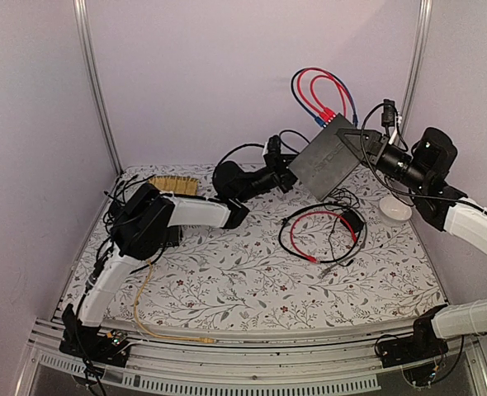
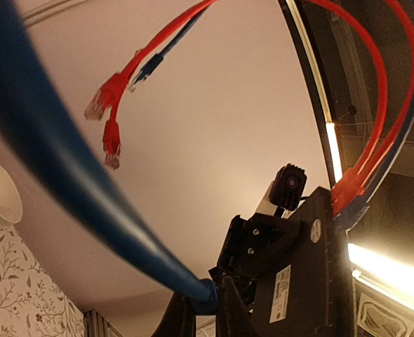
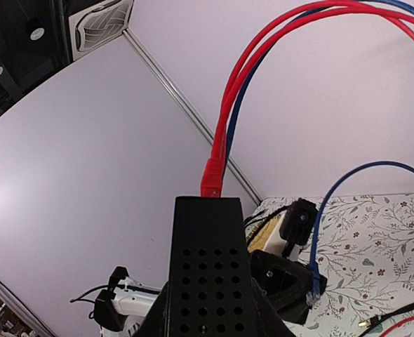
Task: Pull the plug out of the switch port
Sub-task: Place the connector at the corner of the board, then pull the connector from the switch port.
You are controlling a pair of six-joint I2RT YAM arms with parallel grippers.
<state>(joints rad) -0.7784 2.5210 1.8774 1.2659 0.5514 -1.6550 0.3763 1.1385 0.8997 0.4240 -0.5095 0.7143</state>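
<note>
Left wrist: a blue network cable is pinched by the left gripper. The flat matte-black switch box is clamped by the right gripper. Extraction is judged the step in hand, and a straight outward pull is required.

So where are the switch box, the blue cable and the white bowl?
switch box [image 1: 328,161]: top view, its flat face.
blue cable [image 2: 88,193]: left wrist view, its thick near stretch.
white bowl [image 1: 394,209]: top view, its inside.

We spot white stickers on black switch box, left wrist cam; print too small, nothing legible.
</note>
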